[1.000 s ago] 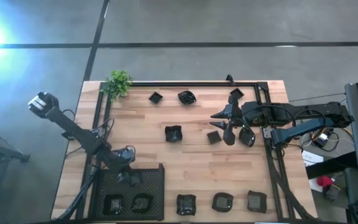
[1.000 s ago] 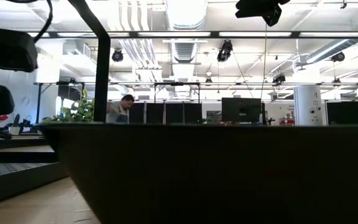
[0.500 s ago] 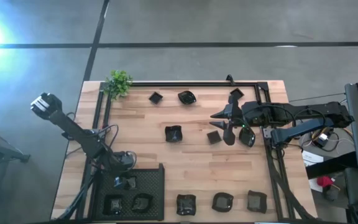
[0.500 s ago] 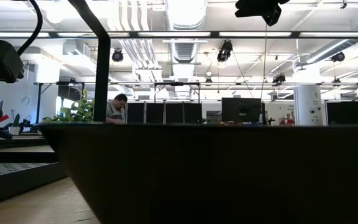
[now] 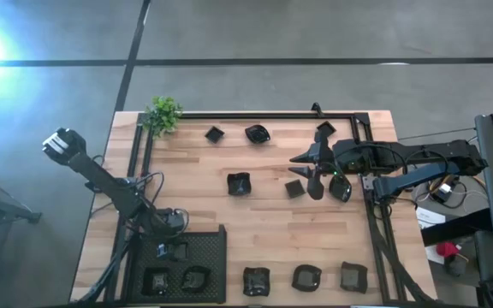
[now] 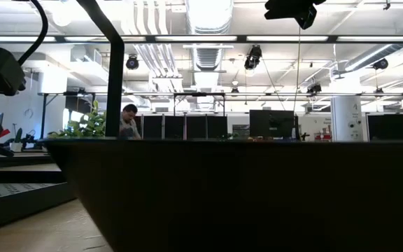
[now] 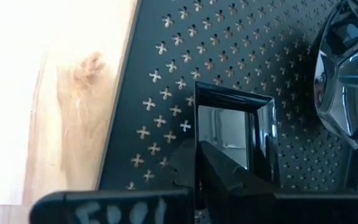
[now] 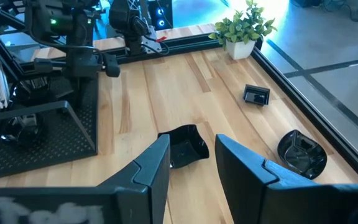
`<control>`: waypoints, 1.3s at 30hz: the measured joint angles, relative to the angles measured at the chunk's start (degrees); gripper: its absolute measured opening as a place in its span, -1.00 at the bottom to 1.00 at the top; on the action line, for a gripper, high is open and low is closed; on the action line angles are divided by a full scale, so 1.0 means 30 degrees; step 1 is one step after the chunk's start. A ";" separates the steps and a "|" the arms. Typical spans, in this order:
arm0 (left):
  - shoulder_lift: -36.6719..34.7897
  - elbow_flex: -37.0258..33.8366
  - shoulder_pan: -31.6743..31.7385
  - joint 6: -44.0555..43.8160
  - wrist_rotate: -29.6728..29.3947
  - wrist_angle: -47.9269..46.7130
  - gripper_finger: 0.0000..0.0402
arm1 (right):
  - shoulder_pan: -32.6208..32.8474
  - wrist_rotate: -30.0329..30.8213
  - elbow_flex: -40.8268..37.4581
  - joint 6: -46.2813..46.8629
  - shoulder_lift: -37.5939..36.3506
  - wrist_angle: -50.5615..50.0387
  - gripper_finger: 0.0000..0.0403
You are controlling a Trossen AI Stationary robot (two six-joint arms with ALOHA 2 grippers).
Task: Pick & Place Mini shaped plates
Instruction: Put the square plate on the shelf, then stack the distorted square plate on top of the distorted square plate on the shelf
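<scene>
Twelve mini plates show in the high view: three in the perforated black tray (image 5: pixel 208 257), nine on the wooden table (image 5: pixel 264 222). The left gripper (image 7: pixel 197 177) pinches a small square plate (image 7: pixel 232 127) over the tray. The right gripper (image 8: pixel 191 165) hovers spread above a folded-edge plate (image 8: pixel 185 144).

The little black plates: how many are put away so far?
Two plates lie in the mesh tray. The left end effector is at a third, square plate, on the tray. At least eight remain on the wooden table, one plate before the open right end effector.
</scene>
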 joint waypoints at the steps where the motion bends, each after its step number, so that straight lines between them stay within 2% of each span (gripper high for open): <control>1: 0.0000 0.0000 0.0000 0.0064 0.0018 -0.0016 -0.91 | -0.0004 0.0000 0.0000 0.0000 0.0000 0.0000 -0.39; 12: 0.0000 0.0000 0.0015 0.0122 0.0023 -0.0152 -0.76 | -0.0004 0.0000 0.0000 0.0000 0.0000 0.0000 -0.39; 24: -0.0374 0.0009 0.0101 -0.0567 0.0183 -0.0513 -0.75 | -0.0007 0.0007 0.0000 -0.0052 0.0000 0.0000 -0.39; 39: -0.2078 0.0066 0.0556 -0.0835 -0.0040 -0.0805 -0.75 | -0.0004 0.0005 0.0000 -0.0007 0.0000 -0.0007 -0.39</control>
